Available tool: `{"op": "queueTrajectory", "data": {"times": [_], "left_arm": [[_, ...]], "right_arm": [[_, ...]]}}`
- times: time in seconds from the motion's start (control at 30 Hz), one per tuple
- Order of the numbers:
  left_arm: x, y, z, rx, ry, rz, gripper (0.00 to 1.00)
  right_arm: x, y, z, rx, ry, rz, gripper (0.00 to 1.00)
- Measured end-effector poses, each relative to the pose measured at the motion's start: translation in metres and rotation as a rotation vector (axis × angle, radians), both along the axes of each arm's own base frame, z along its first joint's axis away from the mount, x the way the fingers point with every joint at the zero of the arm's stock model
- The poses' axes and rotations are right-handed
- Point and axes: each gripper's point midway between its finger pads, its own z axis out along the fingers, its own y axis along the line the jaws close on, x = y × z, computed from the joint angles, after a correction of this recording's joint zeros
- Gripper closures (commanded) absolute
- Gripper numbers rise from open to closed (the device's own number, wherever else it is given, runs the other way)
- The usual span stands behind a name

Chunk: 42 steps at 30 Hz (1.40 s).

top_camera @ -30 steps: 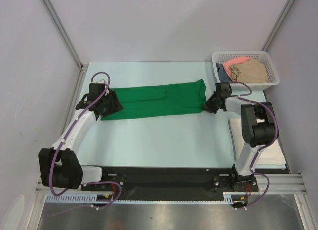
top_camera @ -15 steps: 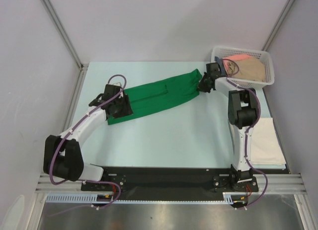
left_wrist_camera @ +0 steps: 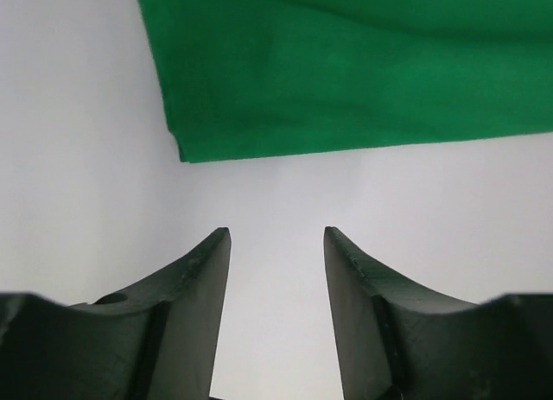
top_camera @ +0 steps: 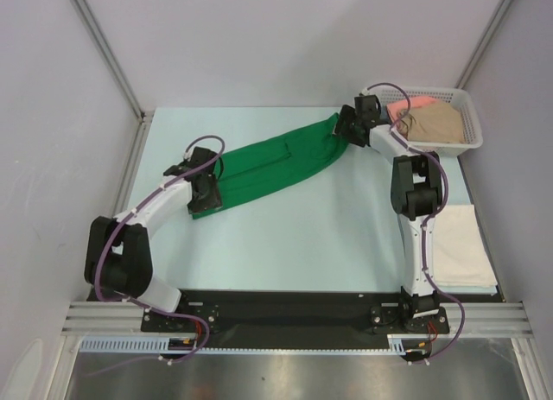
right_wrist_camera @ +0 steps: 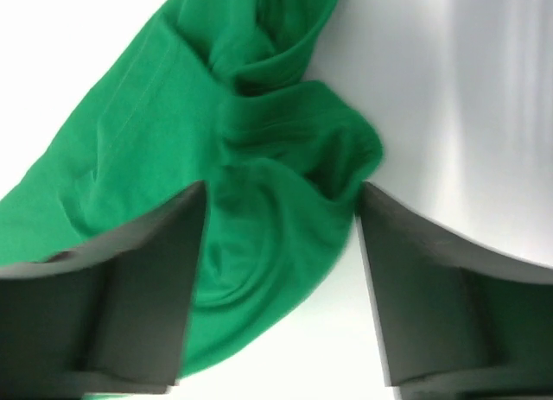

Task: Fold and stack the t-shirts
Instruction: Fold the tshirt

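A bright green t-shirt (top_camera: pixel 268 162), folded into a long strip, lies slanted across the table from near left to far right. My left gripper (top_camera: pixel 207 200) is at its near-left end. In the left wrist view that gripper (left_wrist_camera: pixel 276 236) is open over bare table, and the green t-shirt's edge (left_wrist_camera: pixel 346 63) lies just beyond the fingertips. My right gripper (top_camera: pixel 343 130) is at the far-right end. In the right wrist view it (right_wrist_camera: pixel 281 193) is wide open, with the bunched green cloth (right_wrist_camera: pixel 276 158) loose between and under the fingers. A cream-white folded t-shirt (top_camera: pixel 462 244) lies at the right edge.
A white mesh basket (top_camera: pixel 449 92) at the far right corner holds a salmon-pink t-shirt (top_camera: pixel 415 102) and a tan t-shirt (top_camera: pixel 436 123), close behind the right wrist. Grey walls close in the table on the left, back and right.
The right gripper carried the shirt's end back toward the basket, then opened and let it go. The left gripper came down and now stands just off the shirt's edge. The shirt went from straight to slanted.
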Motion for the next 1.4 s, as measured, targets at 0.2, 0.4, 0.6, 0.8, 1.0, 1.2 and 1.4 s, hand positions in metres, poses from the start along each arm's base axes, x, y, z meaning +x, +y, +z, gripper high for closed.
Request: {"op": "queueTrajectory", "data": {"times": [0.2, 0.4, 0.6, 0.8, 1.0, 1.2, 1.4], "left_arm": [[-0.011, 0.029, -0.016, -0.058, 0.054, 0.163, 0.46], [-0.019, 0.059, -0.033, -0.18, 0.071, 0.363, 0.49], [-0.005, 0.065, -0.032, -0.264, 0.019, 0.436, 0.46], [0.005, 0.06, -0.045, -0.312, 0.036, 0.458, 0.47], [0.004, 0.059, -0.059, -0.326, 0.089, 0.506, 0.6], [0.012, 0.06, -0.062, -0.33, 0.103, 0.532, 0.79], [0.014, 0.058, -0.062, -0.344, 0.094, 0.534, 1.0]], "right_arm": [[-0.014, -0.001, 0.017, -0.031, 0.072, 0.005, 0.05], [-0.033, -0.027, 0.065, -0.074, 0.094, -0.04, 0.01], [-0.074, -0.031, 0.13, -0.057, 0.052, -0.023, 0.0], [-0.139, -0.001, 0.163, -0.021, 0.025, 0.091, 0.0], [-0.172, 0.01, 0.155, -0.009, 0.061, 0.151, 0.01], [-0.183, 0.005, 0.155, -0.011, 0.063, 0.154, 0.01], [-0.19, 0.009, 0.169, -0.001, 0.031, 0.172, 0.01]]}}
